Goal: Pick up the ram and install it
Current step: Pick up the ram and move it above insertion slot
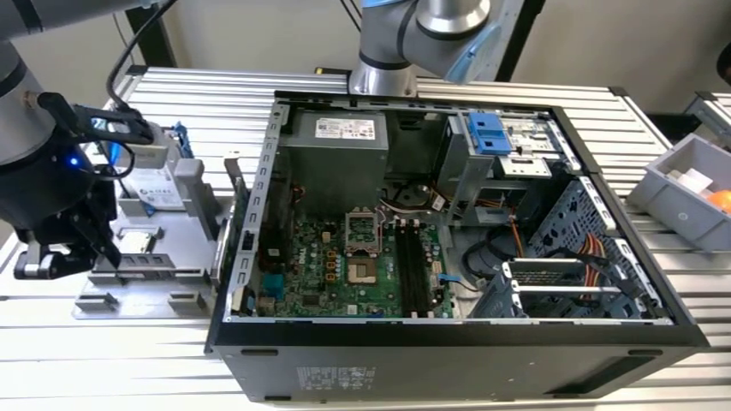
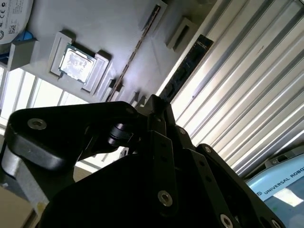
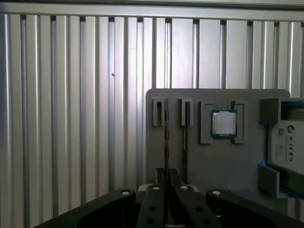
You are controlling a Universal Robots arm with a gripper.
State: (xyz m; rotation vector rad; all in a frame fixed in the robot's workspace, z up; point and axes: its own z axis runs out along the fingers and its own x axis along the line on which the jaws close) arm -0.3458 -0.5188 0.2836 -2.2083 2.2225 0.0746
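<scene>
The ribbed aluminium table (image 1: 205,94) carries everything. On it stands the open black computer case (image 1: 457,360), with the large green motherboard (image 1: 331,274) and its long black memory slots (image 1: 408,265) inside. Beside the case, toward the exterior view's left, lies the flat grey plastic parts tray (image 3: 209,166), and I hang over that.

My black linkage gripper (image 3: 166,183) is lined up on the ram (image 3: 166,137), a long thin circuit-board stick that looks dark because it is edge-on. It is lifted clear of the tray groove nearest the tray's edge. My fingers (image 3: 157,190) are drawn in almost together, one on each flat face of the stick, and I judge that I am clamped on it and hold it raised above its groove. How much of its length lies under my fingers is hidden.

A second thin dark stick (image 3: 185,142) stands in the next groove, just beside the first. The small square silver processor (image 3: 224,123) sits in its own recess beyond that.

I expect the ram to be very light and stiff but brittle. It should dislike twisting, and its smooth faces may slip. The two broad faces are the right place to hold it, near mid-length and high up, away from the contact edge. A hold near one end would let it tip.
</scene>
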